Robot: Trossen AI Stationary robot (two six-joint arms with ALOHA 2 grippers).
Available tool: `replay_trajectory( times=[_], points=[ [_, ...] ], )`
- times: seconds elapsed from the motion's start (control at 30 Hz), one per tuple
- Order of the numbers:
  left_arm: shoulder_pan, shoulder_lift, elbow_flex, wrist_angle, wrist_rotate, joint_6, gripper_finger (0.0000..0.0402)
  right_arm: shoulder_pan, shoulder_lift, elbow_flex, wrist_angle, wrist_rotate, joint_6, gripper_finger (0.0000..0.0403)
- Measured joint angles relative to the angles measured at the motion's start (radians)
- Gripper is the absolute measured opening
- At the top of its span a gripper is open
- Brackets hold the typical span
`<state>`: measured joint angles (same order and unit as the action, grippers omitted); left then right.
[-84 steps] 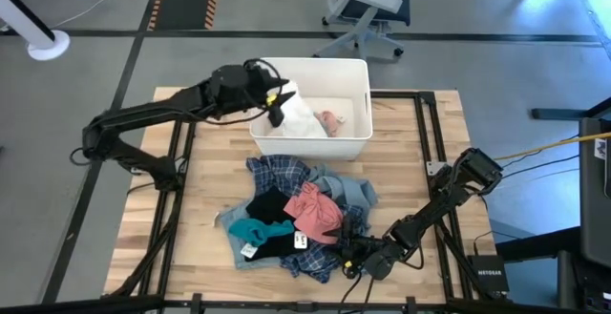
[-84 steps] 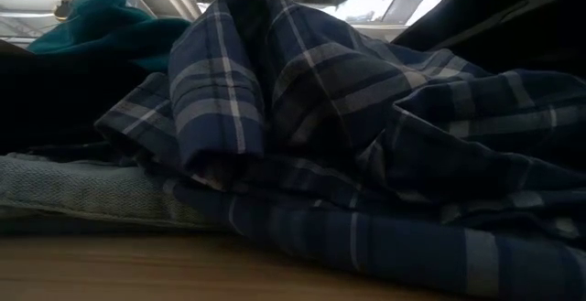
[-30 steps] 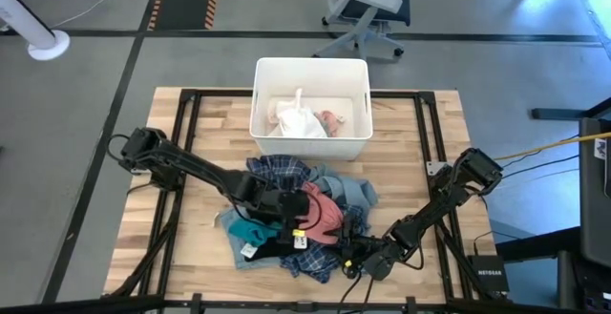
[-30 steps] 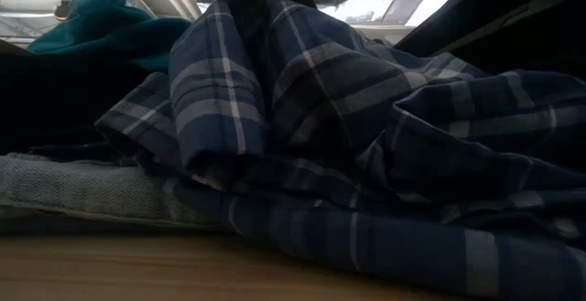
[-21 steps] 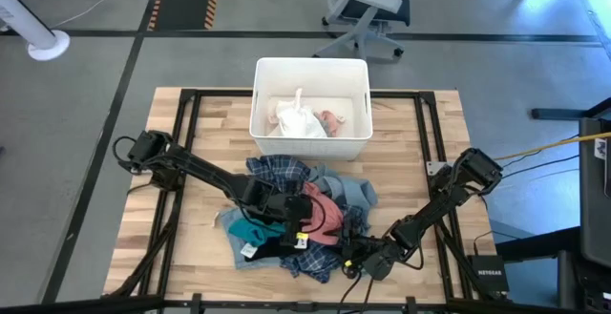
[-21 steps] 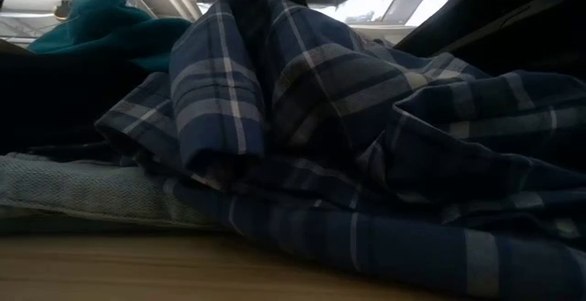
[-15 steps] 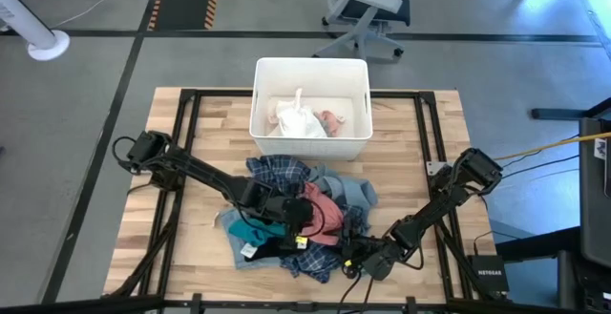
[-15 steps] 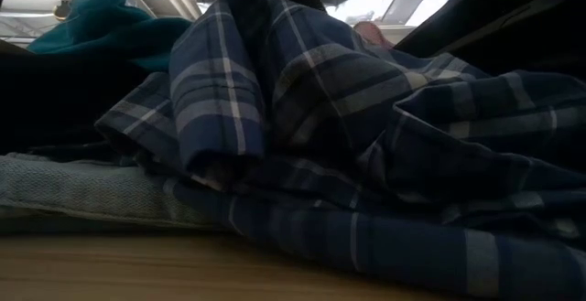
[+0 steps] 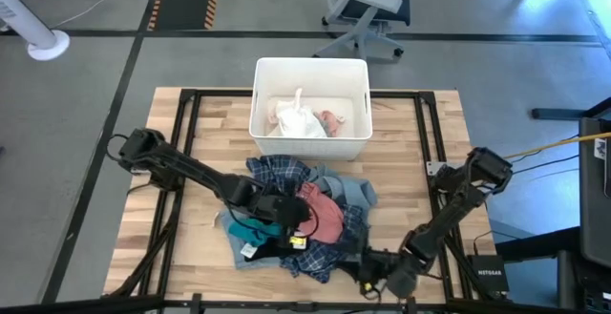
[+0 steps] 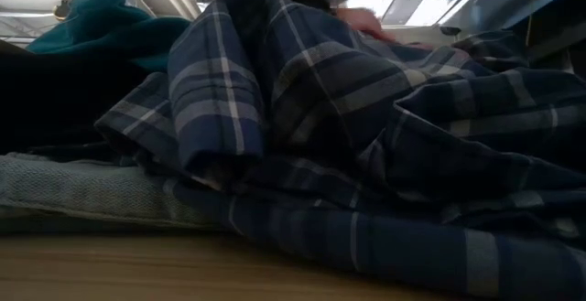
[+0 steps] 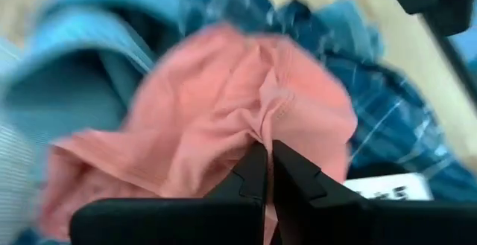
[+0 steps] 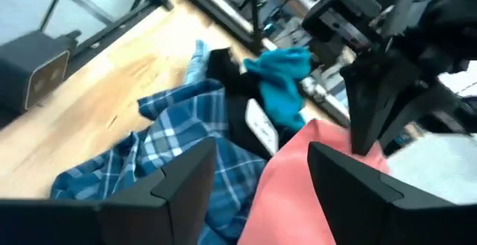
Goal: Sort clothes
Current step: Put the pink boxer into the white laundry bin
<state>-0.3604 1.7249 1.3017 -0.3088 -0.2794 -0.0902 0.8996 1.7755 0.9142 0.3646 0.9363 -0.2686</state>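
Note:
The clothes lie in a heap (image 9: 296, 219) at the table's near middle. It holds blue plaid shirts (image 10: 320, 155), a teal piece (image 9: 250, 228), black pieces (image 9: 267, 204), light denim (image 9: 358, 192) and a pink garment (image 9: 323, 214) on top. My left gripper (image 9: 296, 220) reaches in from the table's left and is shut on the pink garment (image 11: 223, 103). My right gripper (image 9: 370, 266) stands open near the front edge, at the heap's near right corner. Its fingers (image 12: 179, 182) point toward the heap with nothing between them. My left gripper pinches a raised, bunched fold (image 11: 262, 129) near the middle of the pink garment between its two fingertips. The fingers come slanting down from the table's left. The rest of the garment lies spread on the other clothes, with creases running toward the pinch.
A white rectangular bin (image 9: 358, 114) stands at the far middle of the table with a white piece (image 9: 291, 118) and a small pink piece (image 9: 331, 120) inside. Bare wood (image 9: 410, 161) shows right and left of the heap. A white tag (image 9: 298, 241) lies on the heap.
My left gripper has settled onto the pink garment and shut on a fold of it, gathering the cloth toward the fingertips. My right arm has drawn back toward the table's near right edge, off the heap.

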Motion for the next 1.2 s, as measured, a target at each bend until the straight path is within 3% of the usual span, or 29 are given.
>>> replay_trajectory(
  times=[0.17,0.27,0.67,0.97,1.2],
  points=[
    [0.001,-0.113,0.002,0.015,-0.113,0.049,0.0006,0.054,-0.008,0.000,-0.008,0.157,-0.028,0.0232],
    [0.010,-0.189,0.002,0.051,-0.153,0.089,0.0003,0.057,-0.008,0.000,-0.035,0.199,-0.006,0.0232],
    [0.132,-0.411,0.004,0.328,-0.276,0.344,0.0005,0.047,-0.008,0.000,-0.063,0.197,0.033,0.0232],
    [0.331,-0.473,0.004,0.441,-0.282,0.470,0.0007,0.039,-0.008,0.000,-0.074,0.197,0.054,0.0232],
    [0.446,-0.496,0.004,0.644,-0.280,0.528,0.0007,0.020,-0.003,-0.001,-0.092,0.176,0.066,0.0232]
  ],
)
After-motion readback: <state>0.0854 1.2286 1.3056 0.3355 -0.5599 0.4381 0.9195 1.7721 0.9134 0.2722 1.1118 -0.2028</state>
